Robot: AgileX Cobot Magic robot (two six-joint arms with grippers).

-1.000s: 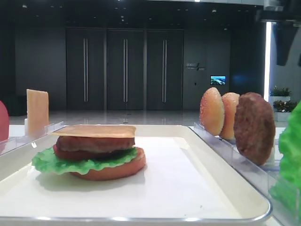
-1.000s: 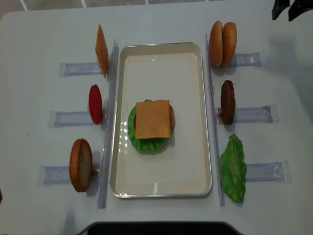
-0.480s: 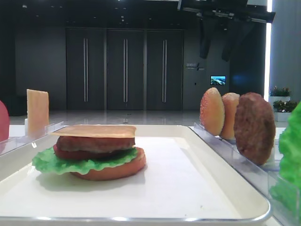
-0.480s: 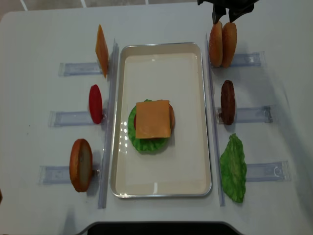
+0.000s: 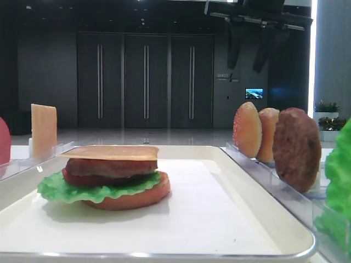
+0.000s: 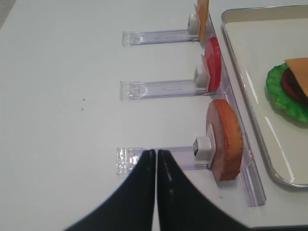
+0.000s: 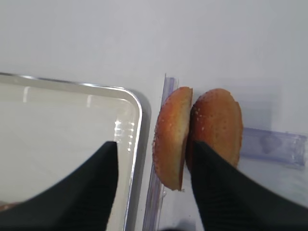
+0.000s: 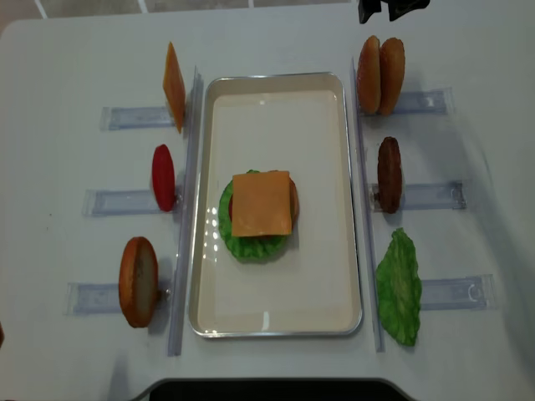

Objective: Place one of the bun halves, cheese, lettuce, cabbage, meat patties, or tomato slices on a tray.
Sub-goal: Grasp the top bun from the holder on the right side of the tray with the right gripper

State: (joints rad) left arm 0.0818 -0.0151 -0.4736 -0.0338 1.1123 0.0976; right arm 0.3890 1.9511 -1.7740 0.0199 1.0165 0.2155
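Two sesame bun halves (image 8: pixel 369 73) (image 7: pixel 172 137) stand on edge in a clear rack right of the cream tray (image 8: pixel 276 317). My right gripper (image 7: pixel 154 149) hangs open above them, and both halves are still below its black fingers (image 7: pixel 108 161). At the tray's middle sits a stack with cheese (image 8: pixel 262 203) on top, over a meat patty and lettuce (image 8: pixel 242 245). A spare patty (image 8: pixel 389 174), a lettuce leaf (image 8: pixel 398 286) and a cheese slice (image 8: pixel 174 86) stand in racks. My left gripper (image 6: pixel 156 153) is shut and empty over the table, left of the tray.
A red tomato slice (image 8: pixel 163 177) and a flat seedless bun half (image 6: pixel 226 139) stand in clear racks along the tray's left side. Long clear rails (image 8: pixel 185 209) run beside both long sides of the tray. The table top is white.
My right gripper swung in from the far right corner to above the two bun halves. The left gripper and the food have not moved.
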